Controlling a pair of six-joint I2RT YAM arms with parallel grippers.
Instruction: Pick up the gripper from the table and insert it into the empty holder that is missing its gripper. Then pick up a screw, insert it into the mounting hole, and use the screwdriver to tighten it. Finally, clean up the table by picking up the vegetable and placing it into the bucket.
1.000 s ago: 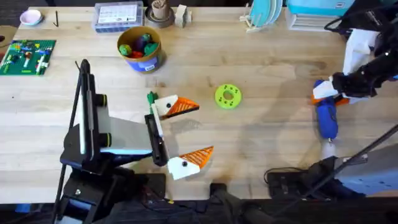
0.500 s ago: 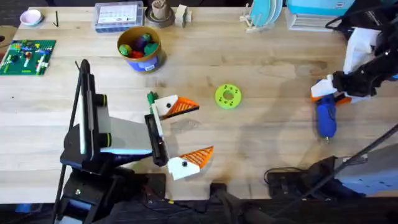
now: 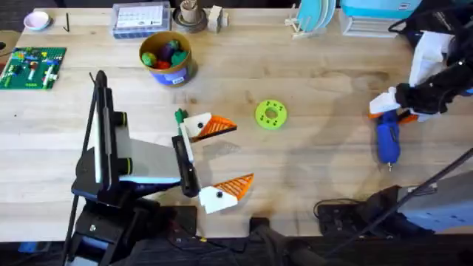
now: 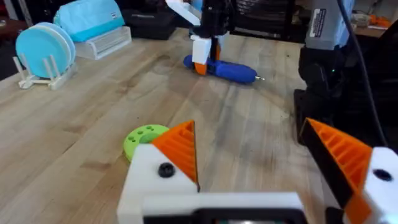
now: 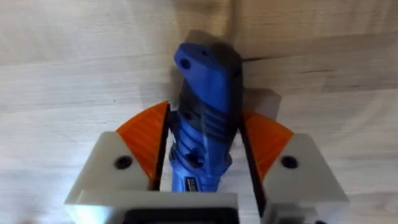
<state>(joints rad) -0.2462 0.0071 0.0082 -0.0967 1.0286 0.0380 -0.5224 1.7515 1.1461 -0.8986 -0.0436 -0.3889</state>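
While toys fill the bucket [image 3: 166, 58], right claw [image 5: 205, 146] grips screwdriver [image 5: 205, 124]

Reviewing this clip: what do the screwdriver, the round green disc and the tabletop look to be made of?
The screwdriver: glossy blue moulded plastic with ribbed grip; thin tip looks like metal. The green disc: matte bright plastic, holes through it, possibly printed. The table: light wood with visible grain and plank seams, though it may be veneer.

Near the desk's [image 3: 310, 81] middle you had a green perforated disc [image 3: 270, 114]. Far edge: clear parts box [image 3: 140, 18], blue plates in a rack [image 3: 313, 15]. Far-left corner: pink bowl [image 3: 36, 21], green brick baseplate [image 3: 32, 67] just nearer.
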